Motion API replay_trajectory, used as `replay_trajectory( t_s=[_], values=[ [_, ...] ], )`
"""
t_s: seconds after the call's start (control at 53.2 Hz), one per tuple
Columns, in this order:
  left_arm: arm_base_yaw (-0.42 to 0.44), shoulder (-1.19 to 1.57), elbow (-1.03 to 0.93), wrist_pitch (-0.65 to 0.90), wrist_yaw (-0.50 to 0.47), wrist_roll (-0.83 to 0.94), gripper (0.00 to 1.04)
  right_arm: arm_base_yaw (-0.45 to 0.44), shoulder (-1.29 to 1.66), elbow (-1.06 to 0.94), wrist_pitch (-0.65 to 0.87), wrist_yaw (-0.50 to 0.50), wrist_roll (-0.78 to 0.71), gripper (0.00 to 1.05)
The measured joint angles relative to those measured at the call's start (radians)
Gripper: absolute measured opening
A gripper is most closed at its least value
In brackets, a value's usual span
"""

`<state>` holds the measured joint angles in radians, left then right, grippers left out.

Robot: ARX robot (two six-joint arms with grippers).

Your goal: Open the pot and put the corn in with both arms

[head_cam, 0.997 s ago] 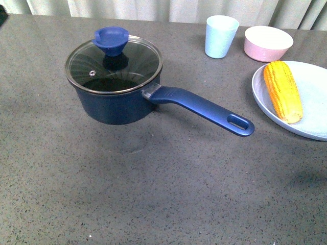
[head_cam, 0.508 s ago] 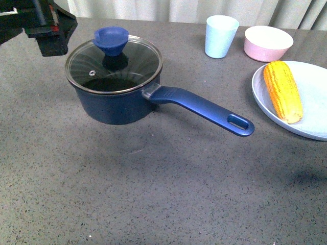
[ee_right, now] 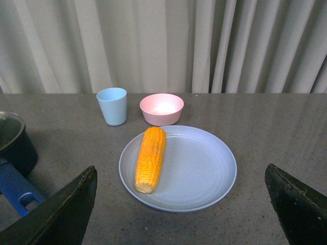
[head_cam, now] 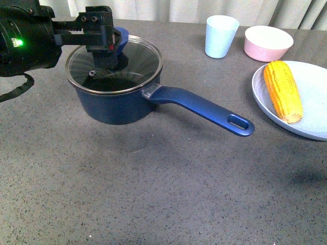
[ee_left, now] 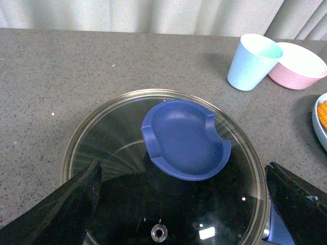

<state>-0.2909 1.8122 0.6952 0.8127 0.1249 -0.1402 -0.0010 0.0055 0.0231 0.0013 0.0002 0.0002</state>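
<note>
Above the pot [head_cam: 115, 104], my left gripper [ee_left: 182, 163] hangs wide open over the lid knob [ee_left: 185, 140]; I should centre it, then close squarely.

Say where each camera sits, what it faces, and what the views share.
Front: on the body, facing forward at the pot, corn and plate; the left hand shows over the lid.
Left wrist: above the lid, looking down at its knob; both fingers show, open.
Right wrist: facing the corn on its plate; the right hand shows, open.
Shared: all show the cup and pink bowl.
</note>
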Motion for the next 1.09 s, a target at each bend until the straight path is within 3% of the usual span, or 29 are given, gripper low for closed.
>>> replay_trajectory(
  t_s=[1.091],
  values=[
    [-0.061, 0.224, 0.237, -0.052, -0.102, 0.079, 0.96, 0.000, 0.000, 0.000, 0.000, 0.000, 0.000, 0.96]
  ],
)
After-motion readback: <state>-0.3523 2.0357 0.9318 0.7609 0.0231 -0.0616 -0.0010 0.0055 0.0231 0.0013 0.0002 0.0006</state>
